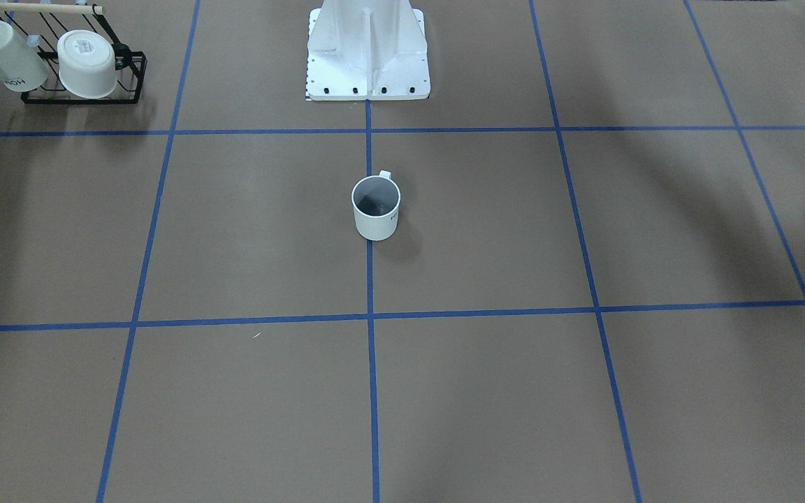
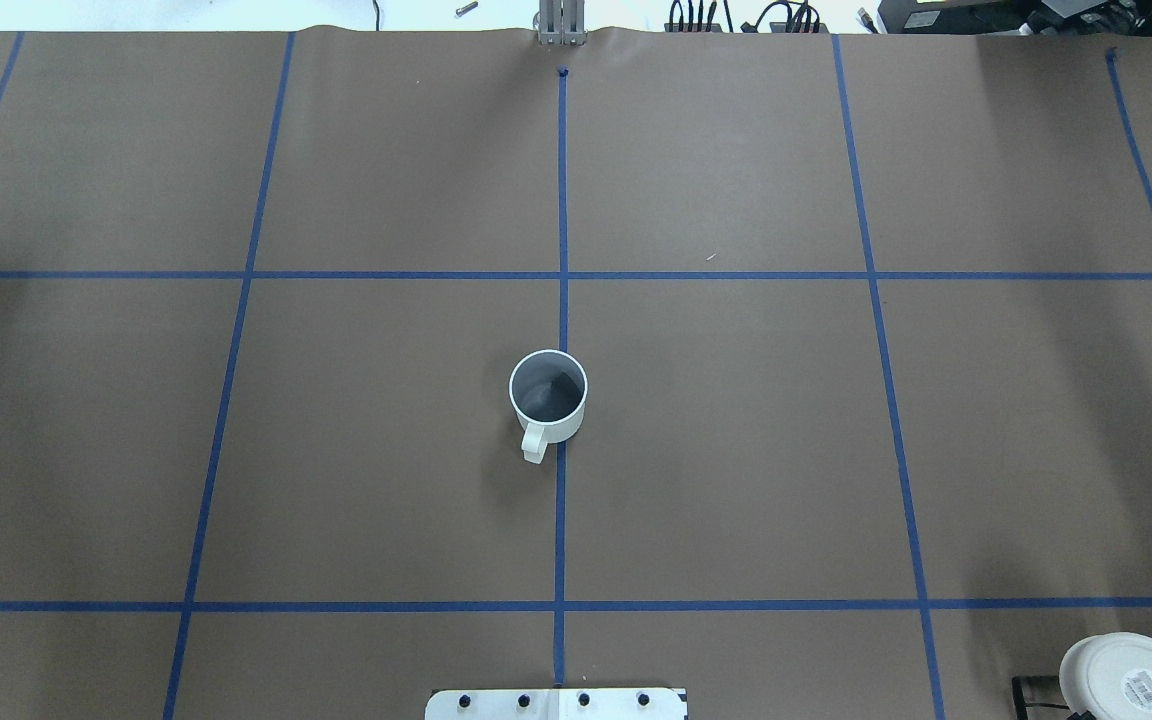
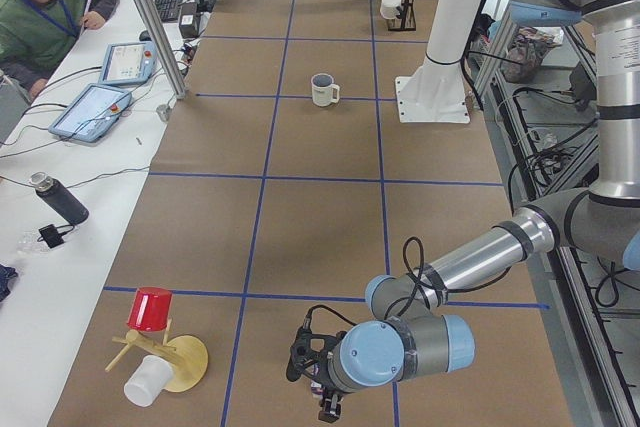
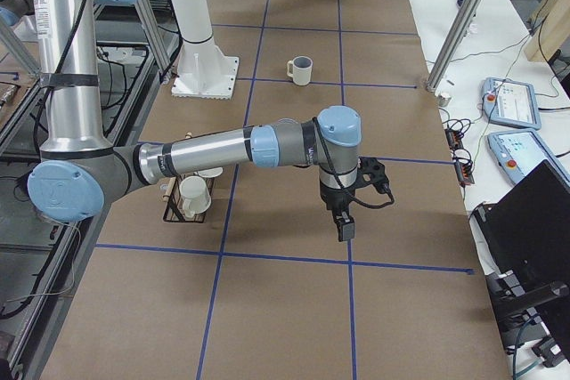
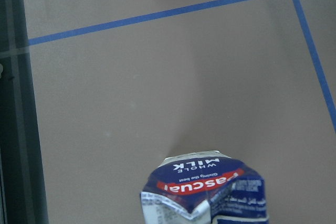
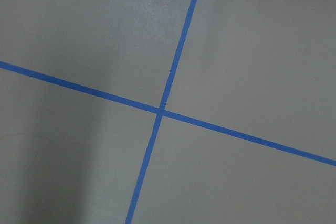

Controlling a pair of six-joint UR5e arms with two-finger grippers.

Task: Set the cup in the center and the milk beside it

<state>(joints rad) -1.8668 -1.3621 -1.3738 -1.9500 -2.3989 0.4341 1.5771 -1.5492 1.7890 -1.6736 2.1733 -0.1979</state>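
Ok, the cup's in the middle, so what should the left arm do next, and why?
Probably secure the milk with the left gripper and lift it: the cup already stands on the centre tape line, while the milk sits at the table's left end. Whether it's gripped yet, I cannot tell.

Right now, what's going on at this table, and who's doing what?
The cup stands upright in the center, on the blue tape line, with no arm near it. The left tool is low at the table's left end, right by the milk, though I cannot tell whether it grips the carton. The right tool hangs over a tape crossing, away from both.
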